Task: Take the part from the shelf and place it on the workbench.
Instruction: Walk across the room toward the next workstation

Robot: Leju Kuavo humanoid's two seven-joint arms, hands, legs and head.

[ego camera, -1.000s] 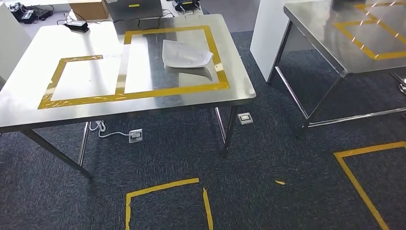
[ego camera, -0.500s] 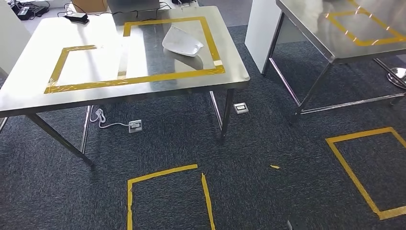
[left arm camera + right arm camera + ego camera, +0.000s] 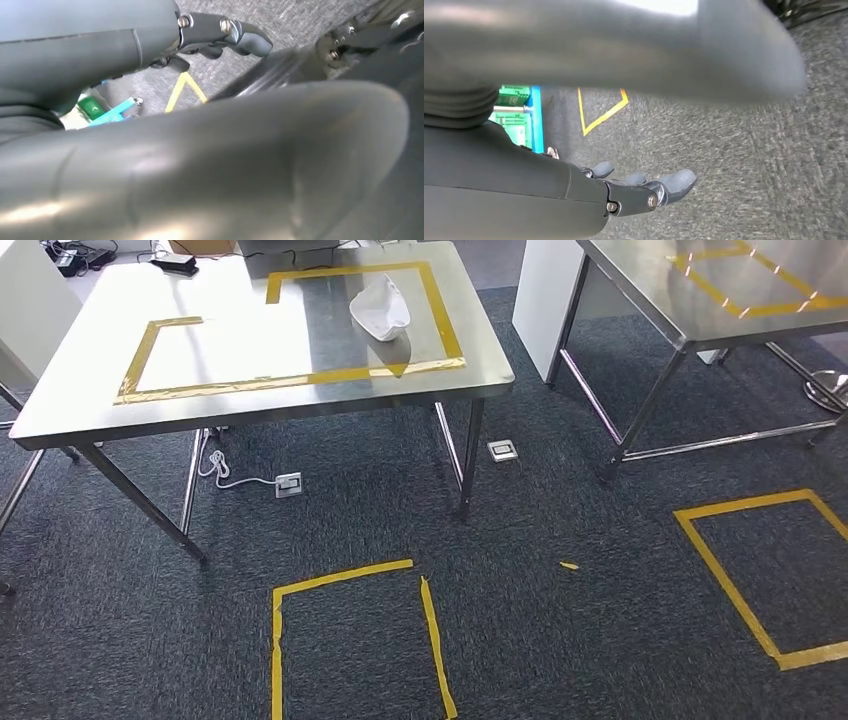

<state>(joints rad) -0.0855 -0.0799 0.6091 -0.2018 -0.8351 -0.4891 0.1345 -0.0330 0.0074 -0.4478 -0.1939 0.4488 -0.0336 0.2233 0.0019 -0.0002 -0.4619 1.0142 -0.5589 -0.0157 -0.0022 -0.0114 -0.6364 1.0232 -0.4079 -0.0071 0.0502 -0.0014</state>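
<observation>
White part (image 3: 380, 308) lies on workbench (image 3: 250, 410); its shape maybe curved.

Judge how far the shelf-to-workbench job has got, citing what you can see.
Done: a white part lies inside the yellow tape outline on the steel workbench. In hand: nothing; the left hand and right hand hang over carpet, holding nothing. Left: seemingly nothing, unless more parts wait.

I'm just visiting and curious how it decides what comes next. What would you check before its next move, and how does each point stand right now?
1. Left hand free: ok, holds nothing.
2. Right hand free: ok, fingers apart over carpet.
3. Shelf in sight: not ok.
4. Part already on the workbench: ok, inside the yellow tape frame.
5. Whether another part must be fetched: cannot tell.
</observation>
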